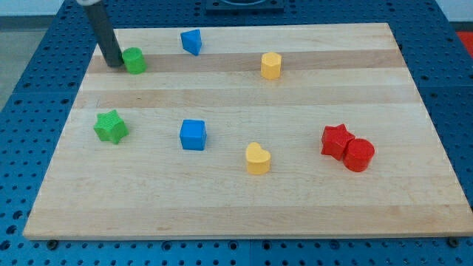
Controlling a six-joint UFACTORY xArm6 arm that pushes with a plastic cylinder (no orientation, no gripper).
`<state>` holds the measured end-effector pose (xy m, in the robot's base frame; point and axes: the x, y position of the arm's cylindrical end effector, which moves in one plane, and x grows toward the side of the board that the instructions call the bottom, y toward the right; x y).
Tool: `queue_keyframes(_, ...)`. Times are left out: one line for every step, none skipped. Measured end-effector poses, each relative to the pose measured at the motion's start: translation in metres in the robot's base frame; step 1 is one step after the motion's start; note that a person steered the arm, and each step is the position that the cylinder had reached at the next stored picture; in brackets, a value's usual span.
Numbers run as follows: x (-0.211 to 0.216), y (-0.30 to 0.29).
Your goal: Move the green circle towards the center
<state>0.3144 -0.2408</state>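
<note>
A pale wooden board [244,199] fills the view over a blue perforated surface [29,89]. The green circle [134,60], a short round cylinder, sits near the board's upper left corner. My tip [114,64], a bare rod end holding nothing, rests just beside the circle's left side, seemingly touching. Toward the middle lie a blue cube [193,135] and a yellow heart [257,159]; a green star [111,127] sits below the circle. Elsewhere: a blue triangular block [192,41], a yellow hexagon [271,66], and a red star [336,140] touching a red cylinder [359,155].
</note>
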Motion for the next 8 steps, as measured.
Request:
queue_keyframes(0.003,0.001)
queue_keyframes(0.003,0.005)
queue_keyframes(0.002,-0.001)
queue_keyframes(0.002,-0.032)
queue_keyframes(-0.003,-0.045)
queue_keyframes(-0.039,-0.025)
queue_keyframes(-0.039,-0.014)
queue_keyframes(-0.028,0.045)
